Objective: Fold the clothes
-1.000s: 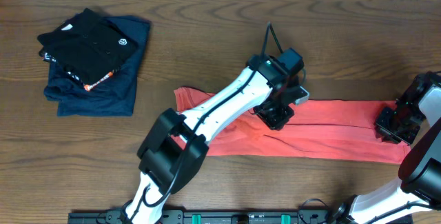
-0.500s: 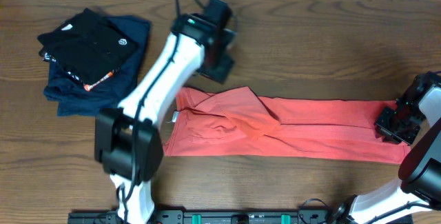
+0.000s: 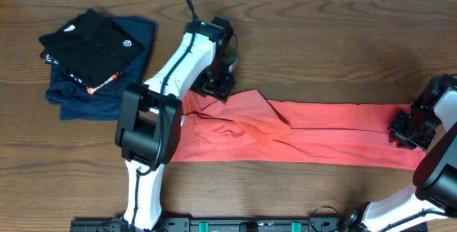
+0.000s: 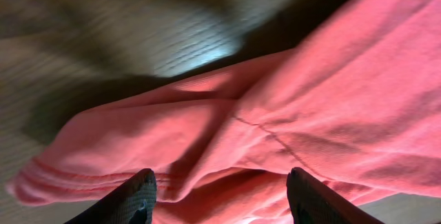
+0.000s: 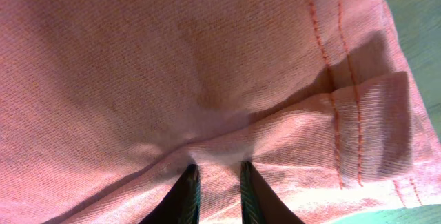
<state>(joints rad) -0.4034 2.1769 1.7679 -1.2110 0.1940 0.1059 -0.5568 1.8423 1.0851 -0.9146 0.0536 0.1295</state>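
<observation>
The narrowed fingers of the right gripper (image 5: 217, 182) are resting slightly apart on the coral T-shirt (image 3: 335, 139), seemingly anchoring that end; under the spread, empty fingers of the left gripper (image 4: 219, 189), the bunched opposite edge is lying loose, probably awaiting a grasp.

The overhead camera looks straight down on the whole counter (image 3: 321, 32). The left wrist camera sits close over the left end of the red shirt (image 3: 321, 135). The right wrist camera, even nearer, faces its right hem. All views share that garment.
</observation>
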